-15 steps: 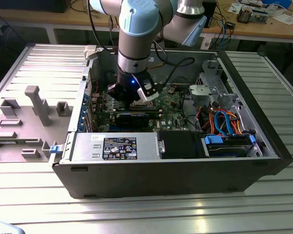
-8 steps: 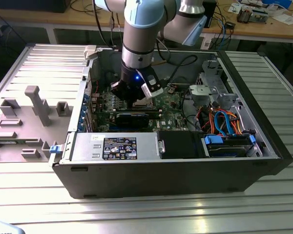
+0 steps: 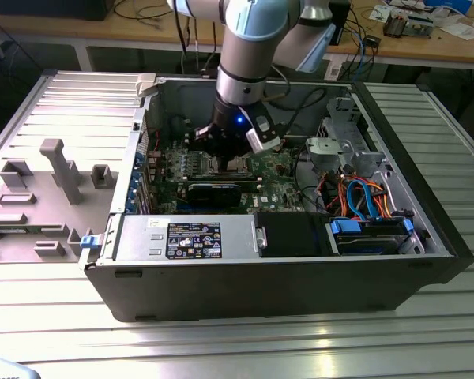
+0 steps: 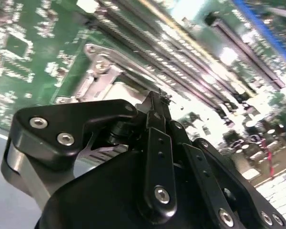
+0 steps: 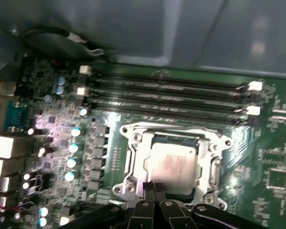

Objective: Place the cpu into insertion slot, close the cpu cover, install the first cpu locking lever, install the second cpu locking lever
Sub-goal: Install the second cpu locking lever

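The gripper (image 5: 155,187) has its fingertips pressed together with no gap, holding nothing, poised at the near edge of the cpu cover (image 5: 133,160). Just beyond the tips, the cpu (image 5: 174,162) lies seated in the insertion slot (image 5: 207,188), the silver frame lying flat around it. Farther on run the long memory slots (image 5: 167,98), then the grey case wall (image 5: 181,28).
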Robot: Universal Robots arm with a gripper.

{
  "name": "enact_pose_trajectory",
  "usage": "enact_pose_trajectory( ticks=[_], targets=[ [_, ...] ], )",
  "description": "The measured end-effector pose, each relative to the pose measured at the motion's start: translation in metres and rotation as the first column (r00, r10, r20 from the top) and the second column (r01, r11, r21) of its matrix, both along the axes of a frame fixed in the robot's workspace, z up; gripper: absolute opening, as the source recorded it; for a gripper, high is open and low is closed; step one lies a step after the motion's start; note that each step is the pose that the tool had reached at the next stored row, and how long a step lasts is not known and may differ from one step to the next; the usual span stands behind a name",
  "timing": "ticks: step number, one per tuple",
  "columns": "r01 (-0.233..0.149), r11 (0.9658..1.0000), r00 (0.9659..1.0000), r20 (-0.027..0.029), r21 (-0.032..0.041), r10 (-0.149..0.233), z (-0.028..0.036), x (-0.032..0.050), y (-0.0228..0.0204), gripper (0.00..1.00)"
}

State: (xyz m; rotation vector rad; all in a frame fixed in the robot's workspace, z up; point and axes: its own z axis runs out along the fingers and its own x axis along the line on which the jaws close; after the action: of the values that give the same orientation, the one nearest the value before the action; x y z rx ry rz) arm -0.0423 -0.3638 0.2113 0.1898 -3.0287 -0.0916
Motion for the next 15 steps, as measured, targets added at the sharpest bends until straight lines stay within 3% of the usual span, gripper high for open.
enact_pose_trajectory(
  ticks=[2, 5, 8, 11, 13, 15],
  targets=[
    [0.0, 1.0, 1.0, -0.0008, 0.0002, 0.0, 0.0, 0.0048, 0.0051, 0.11],
    [0.0, 1.0, 1.0, -0.001, 0.0, 0.0, 0.0032, 0.0076, 0.0092, 0.11],
    [0.0, 1.0, 1.0, -0.0009, -0.0002, 0.0, 0.0206, 0.009, 0.012, 0.11],
    [0.0, 1.0, 1.0, -0.0009, -0.0015, 0.0, 0.0335, 0.0092, 0.0123, 0.11],
    [0.0, 1.0, 1.0, -0.0009, -0.0031, 0.0, 0.0384, 0.0092, 0.0125, 0.11],
    [0.0, 1.0, 1.0, -0.0007, -0.0037, 0.0, 0.039, 0.0092, 0.0125, 0.11]
  ],
)
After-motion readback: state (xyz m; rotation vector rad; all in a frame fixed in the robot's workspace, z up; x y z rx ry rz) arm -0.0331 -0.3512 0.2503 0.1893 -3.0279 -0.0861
